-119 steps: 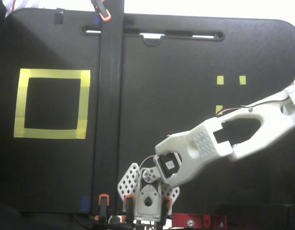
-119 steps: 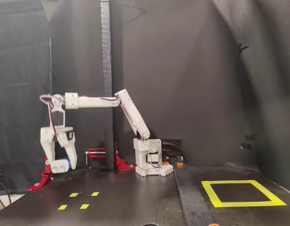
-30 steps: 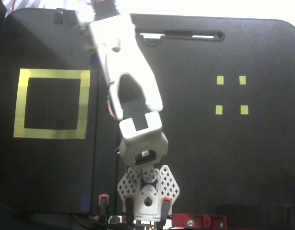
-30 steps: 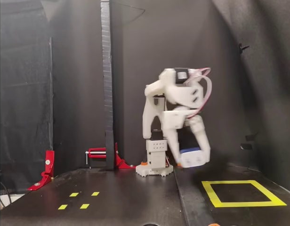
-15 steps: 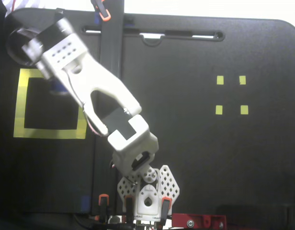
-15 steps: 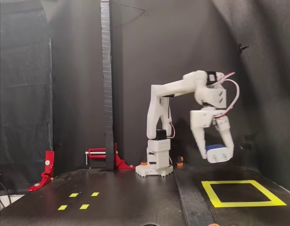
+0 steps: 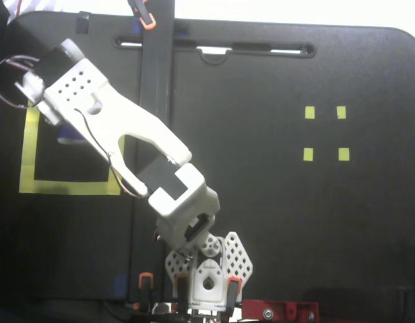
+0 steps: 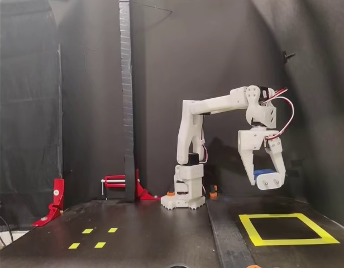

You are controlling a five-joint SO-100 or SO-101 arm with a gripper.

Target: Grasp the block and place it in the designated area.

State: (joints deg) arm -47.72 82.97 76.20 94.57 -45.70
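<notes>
In the side fixed view my gripper [image 8: 266, 181] hangs pointing down, shut on the dark-blue block [image 8: 264, 172], which shows between the white fingers [image 8: 248, 162]. It is held clear of the table, above the inside of the designated area [image 8: 288, 242], a square of yellow tape. In the overhead fixed view the arm reaches to the upper left over that yellow square [image 7: 66, 187]. The wrist housing [image 7: 73, 87] hides the jaws there. Only a bluish sliver of the block [image 7: 68, 139] shows under it.
Four tiny yellow tape squares [image 7: 325, 133] lie on the right of the overhead view and at the front left [image 8: 94, 237] of the side view. A black upright post [image 8: 125, 84] stands beside the arm's base [image 8: 186, 198]. Red clamps [image 8: 55, 202] sit at the left.
The gripper has carried the block from the tiny squares' side across to the yellow square. In the last half second it reached a little farther out over the square.
</notes>
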